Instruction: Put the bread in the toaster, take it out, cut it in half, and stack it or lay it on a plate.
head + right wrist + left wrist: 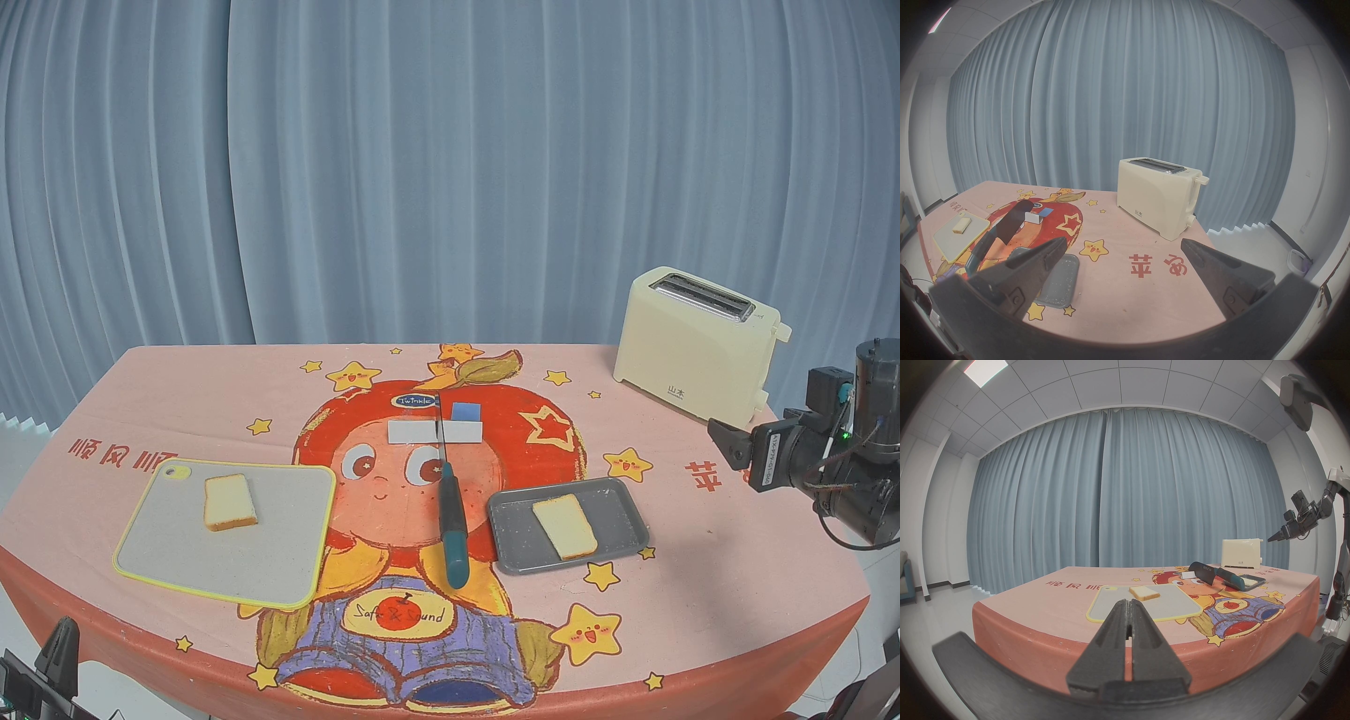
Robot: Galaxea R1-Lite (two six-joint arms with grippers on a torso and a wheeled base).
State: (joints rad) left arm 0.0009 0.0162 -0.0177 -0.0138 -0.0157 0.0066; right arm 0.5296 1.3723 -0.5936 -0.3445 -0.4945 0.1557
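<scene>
On the board (187, 553) lay one bread half (230, 502), and a second half (564, 526) sat on the tray (614, 511) beside the knife (455, 530); both looked light, soft and crushable, best pinched gently across the crust edges. The right hand (1122, 243) gaped wide near the toaster (694, 352); the left hand (1129, 603) was pressed closed.

Bright, even light from a ceiling panel (986, 370), faint soft shadows, fisheye bending, dark corners
</scene>
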